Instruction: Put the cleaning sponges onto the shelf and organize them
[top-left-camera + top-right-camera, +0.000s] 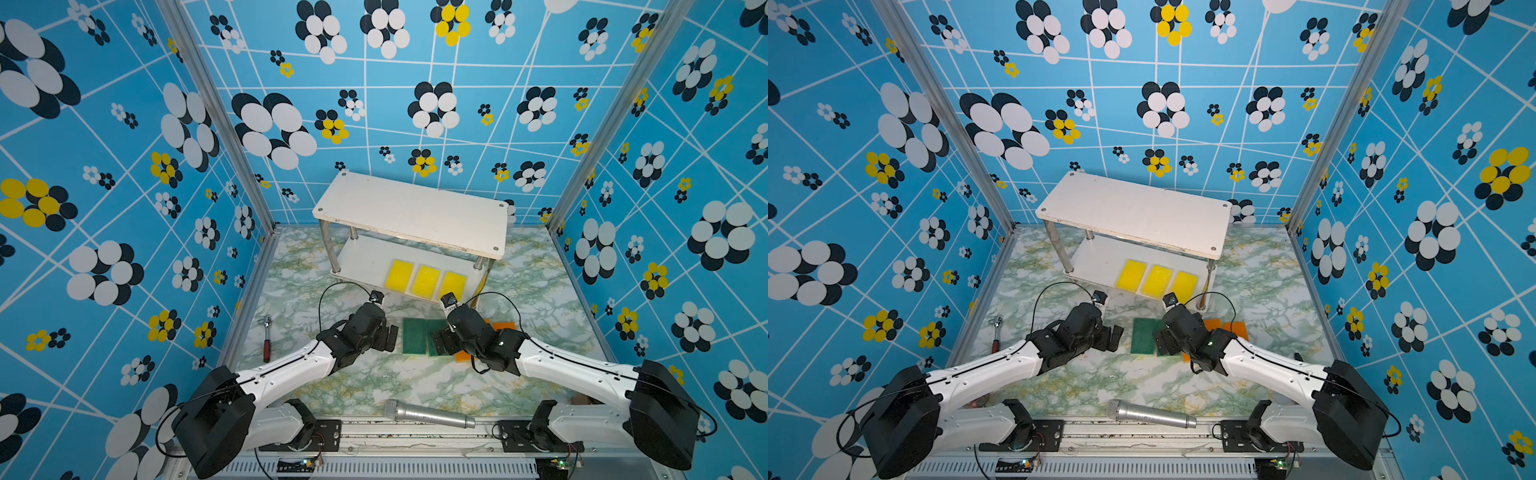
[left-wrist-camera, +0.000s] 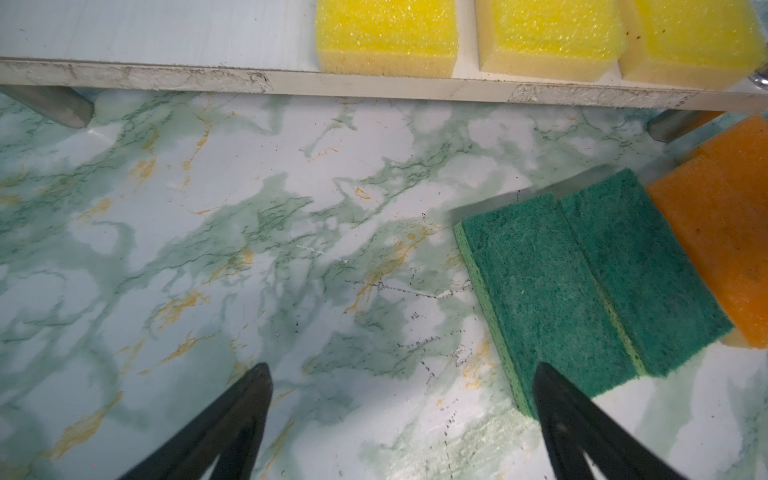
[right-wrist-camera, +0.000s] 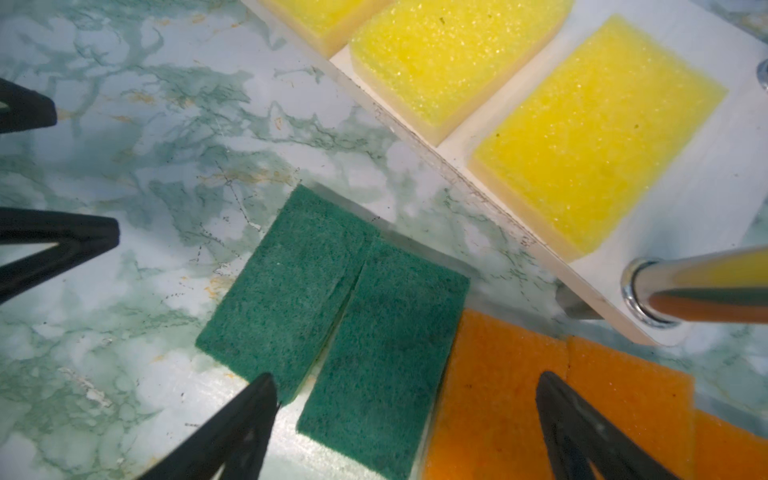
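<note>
Now, on the surface [image 1: 374, 382] before the shelf [image 1: 411, 208], whose lower board holds three yellow sponges [image 1: 426, 280], two green sponges [image 1: 414, 336] lie touching. Your left claw [image 2: 401, 370] and right claw [image 3: 405, 386] hang spread, empty; lower the right astride one green sponge only.

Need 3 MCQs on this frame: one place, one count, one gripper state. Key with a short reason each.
1. Where on the shelf are the yellow sponges?
A) top board
B) lower board
C) not on it

2. How many green sponges lie on the table?
A) one
B) two
C) four

3. The right gripper is:
A) open, holding nothing
B) shut on a green sponge
C) shut, empty

Key:
1 B, they sit in a row under the top board.
2 B, a pair lies side by side.
3 A, its jaws stand wide apart.
</note>
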`<state>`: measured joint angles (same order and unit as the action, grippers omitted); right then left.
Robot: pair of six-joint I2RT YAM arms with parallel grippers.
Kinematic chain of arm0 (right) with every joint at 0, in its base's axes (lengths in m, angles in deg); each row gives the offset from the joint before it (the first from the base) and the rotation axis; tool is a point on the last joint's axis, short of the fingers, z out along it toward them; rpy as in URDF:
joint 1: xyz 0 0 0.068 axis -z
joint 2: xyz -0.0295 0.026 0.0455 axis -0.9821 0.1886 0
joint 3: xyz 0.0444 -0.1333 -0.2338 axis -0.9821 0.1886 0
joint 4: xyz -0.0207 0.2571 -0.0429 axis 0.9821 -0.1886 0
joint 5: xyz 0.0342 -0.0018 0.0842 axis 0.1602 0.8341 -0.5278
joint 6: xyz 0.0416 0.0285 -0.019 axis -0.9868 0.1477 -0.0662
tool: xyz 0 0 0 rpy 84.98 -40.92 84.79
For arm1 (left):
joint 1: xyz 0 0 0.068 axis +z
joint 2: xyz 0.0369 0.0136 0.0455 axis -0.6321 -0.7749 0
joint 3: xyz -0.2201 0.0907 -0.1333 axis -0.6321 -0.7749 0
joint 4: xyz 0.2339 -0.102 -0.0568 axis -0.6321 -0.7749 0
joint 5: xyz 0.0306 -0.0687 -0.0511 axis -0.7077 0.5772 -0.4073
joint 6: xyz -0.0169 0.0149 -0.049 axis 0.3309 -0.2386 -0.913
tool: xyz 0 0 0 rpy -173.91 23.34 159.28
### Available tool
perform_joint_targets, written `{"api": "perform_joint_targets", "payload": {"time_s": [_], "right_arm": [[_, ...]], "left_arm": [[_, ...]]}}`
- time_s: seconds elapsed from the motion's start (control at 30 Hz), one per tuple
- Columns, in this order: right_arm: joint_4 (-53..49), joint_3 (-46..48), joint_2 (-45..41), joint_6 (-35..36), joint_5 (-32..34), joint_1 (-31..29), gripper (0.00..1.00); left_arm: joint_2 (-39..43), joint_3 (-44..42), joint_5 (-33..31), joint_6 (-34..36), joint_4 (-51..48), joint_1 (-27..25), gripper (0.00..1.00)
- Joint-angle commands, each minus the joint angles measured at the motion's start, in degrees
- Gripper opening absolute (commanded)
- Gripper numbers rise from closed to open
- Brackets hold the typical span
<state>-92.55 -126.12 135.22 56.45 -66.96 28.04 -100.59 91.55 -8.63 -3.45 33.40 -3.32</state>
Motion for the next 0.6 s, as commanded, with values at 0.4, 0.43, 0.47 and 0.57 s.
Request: {"api": "perform_joint_targets", "payload": {"time_s": [0.4,0.43,0.47,0.57], "right_arm": [[-3.29,-5.38,9.40,5.02,8.07,-8.06,0.99],[-3.72,-5.95,10.28,5.33,8.43,-8.40,0.99],[-4.08,-6.60,11.08,5.48,8.67,-8.71,0.99],[-5.22,-7.73,12.60,6.35,8.89,-9.27,0.99]], "left_arm": [[0.92,-4.16,0.34,-2.85,1.85,0.07,0.99],[1.23,-4.52,0.28,-3.04,1.62,0.26,0.99],[1.70,-4.79,0.03,-3.40,1.17,0.43,0.99],[3.02,-5.32,-0.84,-3.94,-0.58,0.77,0.99]]}}
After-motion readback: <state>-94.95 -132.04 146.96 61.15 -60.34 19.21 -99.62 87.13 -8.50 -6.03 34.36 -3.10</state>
